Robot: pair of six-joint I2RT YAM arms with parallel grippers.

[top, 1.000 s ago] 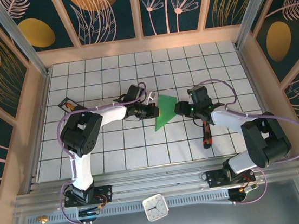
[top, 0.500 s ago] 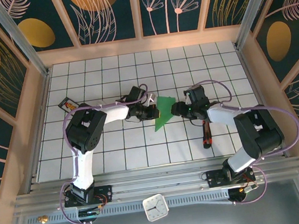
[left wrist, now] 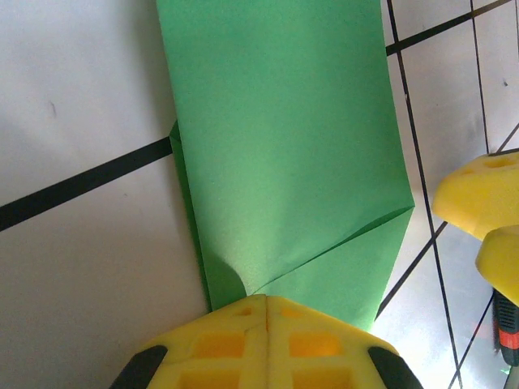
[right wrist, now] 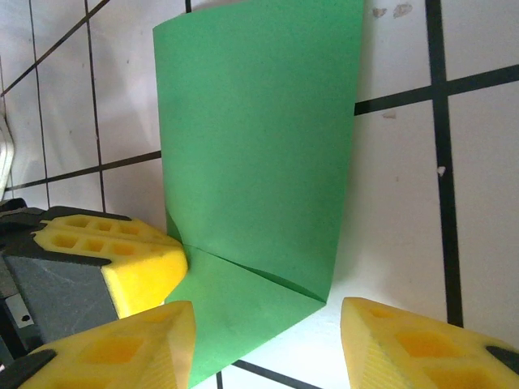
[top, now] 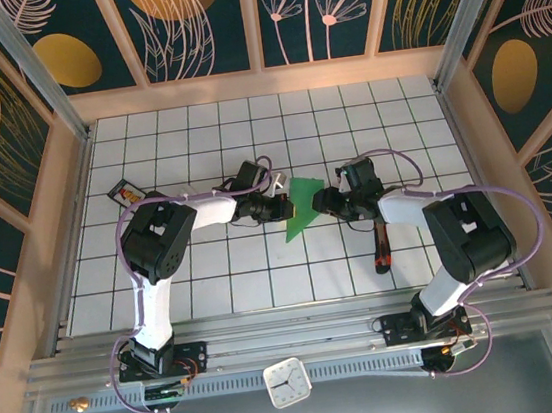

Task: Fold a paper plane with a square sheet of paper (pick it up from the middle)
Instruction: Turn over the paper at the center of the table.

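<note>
The square sheet of paper (top: 301, 207) is bright green and folded into a narrower shape with a diagonal crease. It lies mid-table between the two grippers. My left gripper (top: 284, 205) is shut on the sheet's near edge (left wrist: 284, 162), its yellow fingertips (left wrist: 243, 320) pressed together where the crease ends. My right gripper (top: 324, 203) comes from the other side. It stands open, its two yellow fingers (right wrist: 142, 344) straddling the folded corner of the sheet (right wrist: 259, 146) without touching it. The left gripper's yellow finger (right wrist: 113, 251) rests against the sheet's edge.
A red-and-black pen-like tool (top: 380, 244) lies just left of the right arm's forearm. A small dark card (top: 123, 194) lies at the table's left. Wooden frame walls (top: 261, 82) ring the white gridded table (top: 214, 275). A clock (top: 285, 382) sits below the front rail.
The right gripper has slid a little left, closer to the sheet, and its jaws have narrowed somewhat. The left gripper has kept its hold, and the sheet has barely shifted.
</note>
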